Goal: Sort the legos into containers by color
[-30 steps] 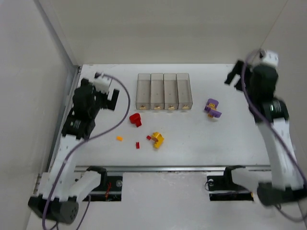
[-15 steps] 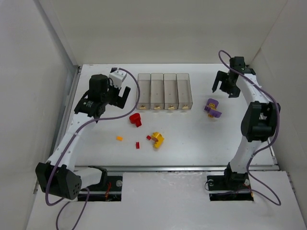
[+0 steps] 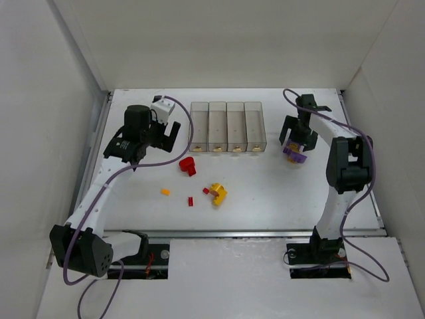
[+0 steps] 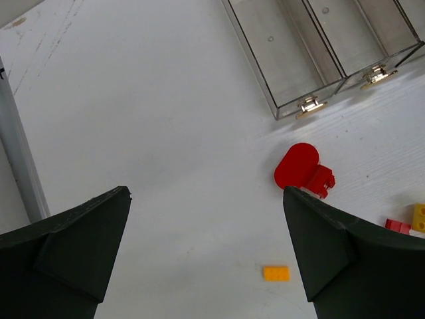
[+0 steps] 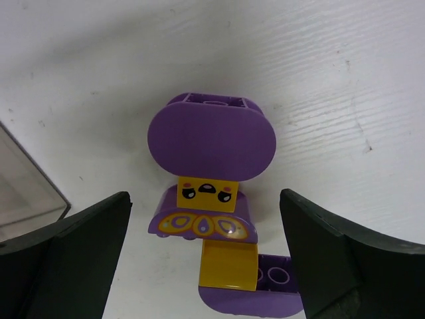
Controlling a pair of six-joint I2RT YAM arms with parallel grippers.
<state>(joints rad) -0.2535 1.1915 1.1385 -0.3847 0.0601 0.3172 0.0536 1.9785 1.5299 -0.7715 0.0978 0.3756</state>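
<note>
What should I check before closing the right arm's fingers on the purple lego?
1. Right gripper fingers open: ok.
2. Purple lego centred between them: ok.
3. Fingers low enough to grip it: cannot tell.
4. Piece all one colour: not ok, yellow parts attached.
5. Left gripper open, holding nothing: ok.
6. Red lego lined up between the left fingers: not ok, off to one side.
</note>
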